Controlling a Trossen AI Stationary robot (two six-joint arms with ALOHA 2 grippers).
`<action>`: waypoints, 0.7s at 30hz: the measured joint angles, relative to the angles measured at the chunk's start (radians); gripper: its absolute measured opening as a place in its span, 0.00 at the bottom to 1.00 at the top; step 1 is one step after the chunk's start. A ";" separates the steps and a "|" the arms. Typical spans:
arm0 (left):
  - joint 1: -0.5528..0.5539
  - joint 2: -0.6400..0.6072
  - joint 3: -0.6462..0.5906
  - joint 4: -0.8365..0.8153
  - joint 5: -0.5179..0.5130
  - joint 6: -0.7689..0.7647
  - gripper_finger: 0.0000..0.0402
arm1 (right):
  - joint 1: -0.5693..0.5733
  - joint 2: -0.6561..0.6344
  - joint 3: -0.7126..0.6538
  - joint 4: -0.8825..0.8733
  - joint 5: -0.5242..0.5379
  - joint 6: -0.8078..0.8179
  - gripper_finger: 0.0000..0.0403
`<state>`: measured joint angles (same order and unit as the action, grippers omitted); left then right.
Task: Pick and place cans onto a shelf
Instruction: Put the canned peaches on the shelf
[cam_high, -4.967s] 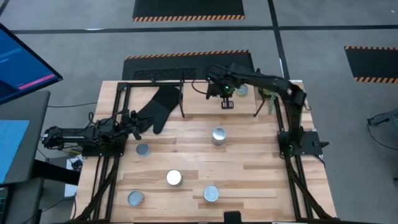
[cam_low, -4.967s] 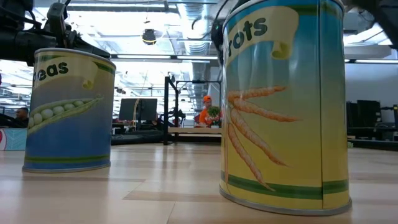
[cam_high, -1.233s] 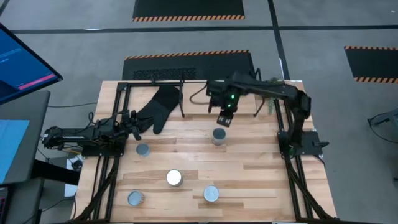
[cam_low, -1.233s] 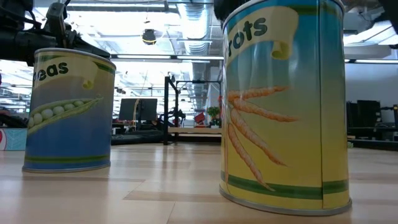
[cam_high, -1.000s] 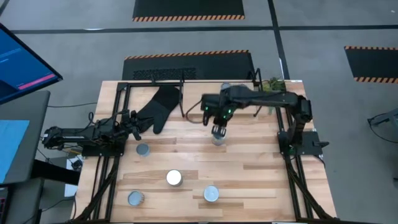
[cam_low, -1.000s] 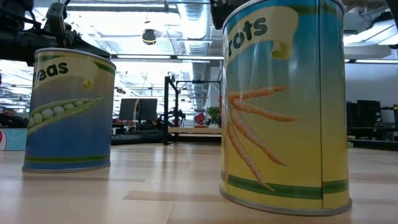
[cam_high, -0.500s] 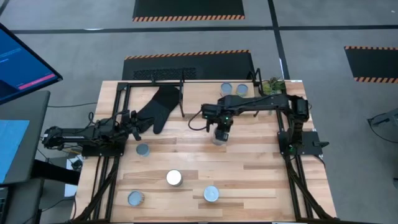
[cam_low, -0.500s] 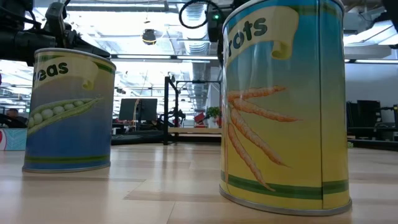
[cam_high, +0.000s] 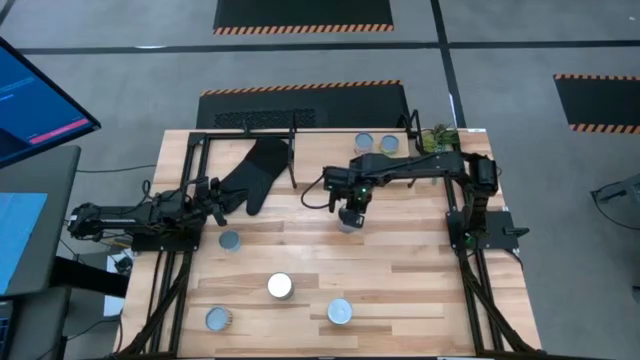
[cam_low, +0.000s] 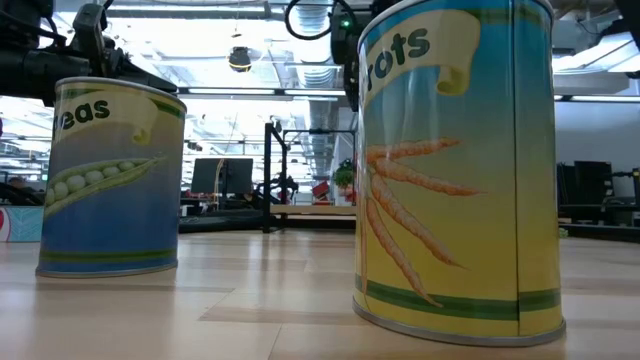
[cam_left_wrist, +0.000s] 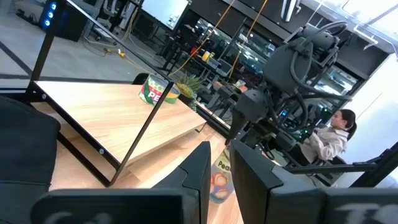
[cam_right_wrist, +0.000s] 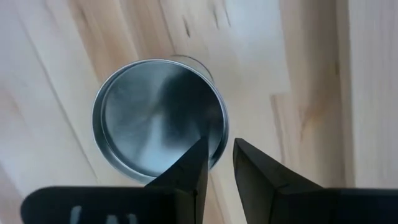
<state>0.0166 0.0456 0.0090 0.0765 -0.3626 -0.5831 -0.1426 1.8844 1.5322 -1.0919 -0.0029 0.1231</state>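
Two cans (cam_high: 365, 143) (cam_high: 388, 145) stand on the shelf (cam_high: 320, 148) at the table's far side. One more can (cam_right_wrist: 160, 118) stands upright mid-table under my right gripper (cam_high: 348, 212). That gripper (cam_right_wrist: 221, 163) points down with a narrow gap, one finger over the can's top and one outside its rim. Several cans (cam_high: 230, 241) (cam_high: 280, 286) (cam_high: 340, 311) stand nearer the front edge. The low view shows a peas can (cam_low: 110, 180) and a carrots can (cam_low: 455, 170). My left gripper (cam_high: 215, 195) waits at the left beside the black mitt, fingers nearly together (cam_left_wrist: 221, 174). My right gripper comes at the mid-table can from above, pointing down, its fingers (cam_right_wrist: 198, 163) on either side of the rim (cam_right_wrist: 219, 149) at the can's edge. Whether they touch the rim cannot be told. The can stands upright on the table.
A black oven mitt (cam_high: 258, 172) lies by the shelf's left legs. A small green plant (cam_high: 437, 135) sits at the shelf's right end. The shelf's thin black legs (cam_high: 293, 165) stand just beyond the gripper. A person (cam_left_wrist: 329, 140) sits beyond the table.
My right gripper has come away from the shelf toward the table's near edge and gone down over the mid-table can, the arm stretching out low. It has barely moved in the last half second. The can has stayed in place.
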 joint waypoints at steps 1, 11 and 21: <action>0.000 0.000 0.000 0.000 0.000 0.000 0.12 | -0.003 0.001 0.000 0.012 -0.014 0.000 0.25; 0.000 0.000 0.000 0.000 0.000 0.000 0.12 | -0.011 0.008 0.024 0.089 -0.052 0.019 0.02; 0.000 0.000 0.000 0.000 0.000 0.000 0.12 | -0.131 0.000 0.324 -0.011 -0.045 -0.106 0.01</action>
<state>0.0165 0.0457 0.0088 0.0764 -0.3622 -0.5835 -0.2741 1.8847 1.8561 -1.1027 -0.0474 0.0169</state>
